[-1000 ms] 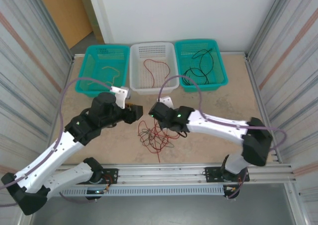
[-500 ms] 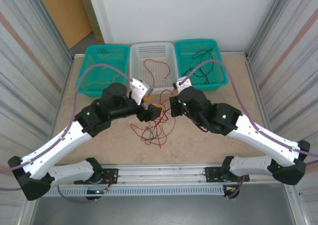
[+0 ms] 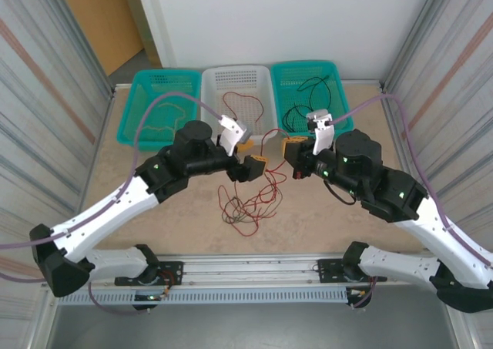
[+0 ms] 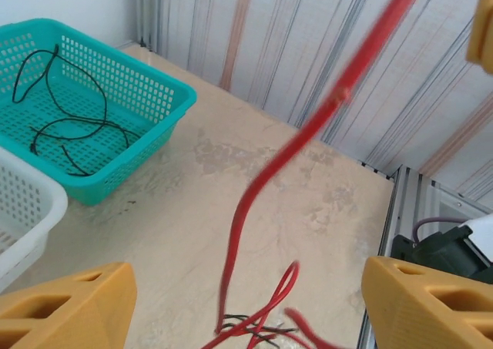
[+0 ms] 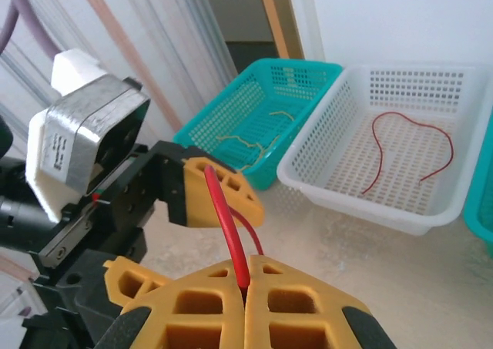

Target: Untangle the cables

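A tangle of red and dark cables (image 3: 250,206) lies on the table between the two arms. My right gripper (image 3: 290,150) is shut on one red cable (image 5: 225,210), which rises from the closed yellow pads (image 5: 200,310) and runs down to the tangle. My left gripper (image 3: 253,155) faces it, open wide. In the left wrist view the same red cable (image 4: 308,125) hangs loose between the two yellow fingers (image 4: 69,307), touching neither, with the tangle (image 4: 262,330) below.
Three baskets stand in a row at the back. The left teal basket (image 3: 158,106) holds a yellow-tan cable, the white basket (image 3: 239,95) a red cable and the right teal basket (image 3: 308,91) black cables. Metal walls close in both sides.
My left gripper has opened wider and moved right. My right gripper, still shut, has lifted and drawn the red cable up and to the right out of the tangle.
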Action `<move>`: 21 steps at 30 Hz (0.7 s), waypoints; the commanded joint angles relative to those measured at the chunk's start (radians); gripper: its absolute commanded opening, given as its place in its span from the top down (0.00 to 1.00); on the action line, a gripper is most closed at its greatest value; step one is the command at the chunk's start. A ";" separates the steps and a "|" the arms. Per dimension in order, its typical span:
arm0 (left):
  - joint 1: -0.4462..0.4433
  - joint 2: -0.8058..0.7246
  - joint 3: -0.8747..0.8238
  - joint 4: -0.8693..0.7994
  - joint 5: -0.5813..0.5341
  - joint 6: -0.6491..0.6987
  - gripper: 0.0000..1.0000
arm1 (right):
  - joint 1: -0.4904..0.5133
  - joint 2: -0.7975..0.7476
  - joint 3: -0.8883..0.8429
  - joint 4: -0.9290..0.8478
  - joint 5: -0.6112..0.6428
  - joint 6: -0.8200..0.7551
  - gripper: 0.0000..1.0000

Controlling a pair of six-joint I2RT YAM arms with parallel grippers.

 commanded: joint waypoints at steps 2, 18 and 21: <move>-0.003 -0.020 0.040 0.122 0.024 -0.041 0.24 | -0.005 0.003 0.005 -0.003 -0.038 -0.025 1.00; 0.003 0.053 0.127 0.180 -0.003 -0.048 0.43 | -0.016 0.010 0.005 0.040 -0.176 -0.020 1.00; 0.003 0.051 0.120 0.203 0.019 -0.042 0.43 | -0.018 0.000 -0.015 0.065 -0.186 -0.009 1.00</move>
